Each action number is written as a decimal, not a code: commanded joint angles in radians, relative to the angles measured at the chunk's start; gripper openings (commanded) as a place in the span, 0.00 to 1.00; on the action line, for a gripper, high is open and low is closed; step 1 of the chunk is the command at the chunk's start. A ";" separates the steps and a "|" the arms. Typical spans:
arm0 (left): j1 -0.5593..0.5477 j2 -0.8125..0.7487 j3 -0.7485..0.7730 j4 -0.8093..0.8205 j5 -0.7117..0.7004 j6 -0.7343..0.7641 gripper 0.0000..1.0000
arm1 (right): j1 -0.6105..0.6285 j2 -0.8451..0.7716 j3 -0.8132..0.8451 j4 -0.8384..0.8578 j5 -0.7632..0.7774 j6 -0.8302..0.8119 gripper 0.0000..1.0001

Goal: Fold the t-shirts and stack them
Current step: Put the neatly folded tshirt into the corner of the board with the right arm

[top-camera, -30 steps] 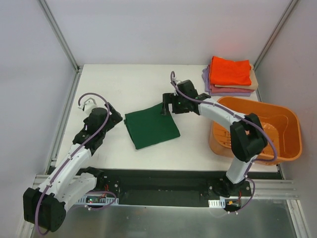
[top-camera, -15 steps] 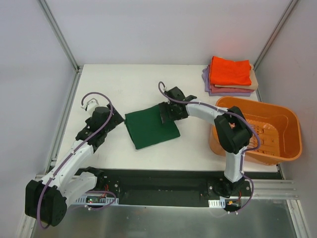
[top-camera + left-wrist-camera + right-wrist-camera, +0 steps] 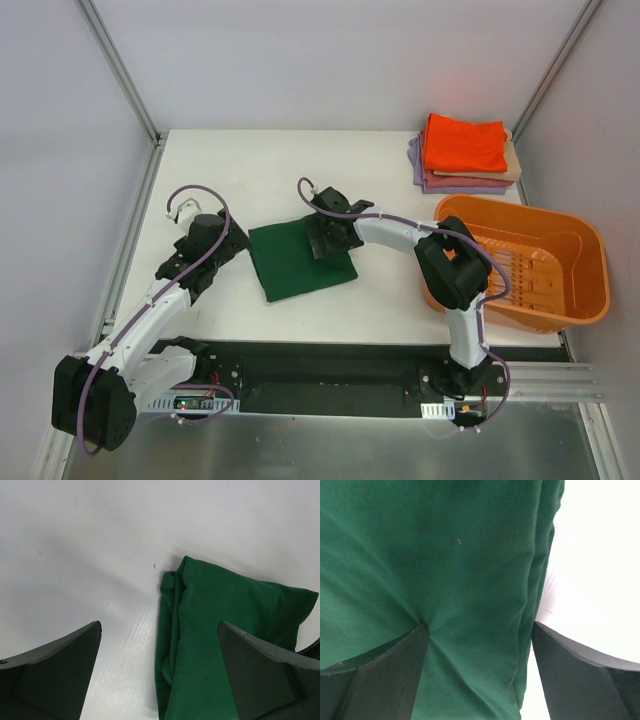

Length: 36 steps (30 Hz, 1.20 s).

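Green t-shirt (image 3: 300, 262) folded, middle of the table (image 3: 260, 170), well left of the folded stack (image 3: 465, 150) at far right | your right gripper (image 3: 322, 238) just slid in over its right edge, jaws apart, starting to pinch | left gripper (image 3: 230, 240) spread wide just beside its left edge | looks like the carry-to-stack grab

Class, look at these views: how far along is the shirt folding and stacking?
Done: the stack of four shirts sits far right; the green shirt is folded. In hand: the right gripper, jaws open, straddles its edge. Left: placing it on the stack.
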 commanded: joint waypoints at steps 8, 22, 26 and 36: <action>0.010 -0.014 0.028 0.014 0.021 -0.037 0.99 | 0.059 0.082 -0.072 0.032 -0.008 0.148 0.33; 0.010 -0.034 0.019 0.012 0.003 -0.034 0.99 | 0.052 0.039 0.140 0.006 0.315 -0.313 0.00; 0.012 -0.042 0.017 0.014 -0.006 -0.033 0.99 | 0.032 0.056 0.238 0.004 0.461 -0.485 0.00; 0.015 -0.028 0.020 0.012 -0.026 -0.022 0.99 | -0.100 0.159 0.421 0.157 0.714 -0.804 0.00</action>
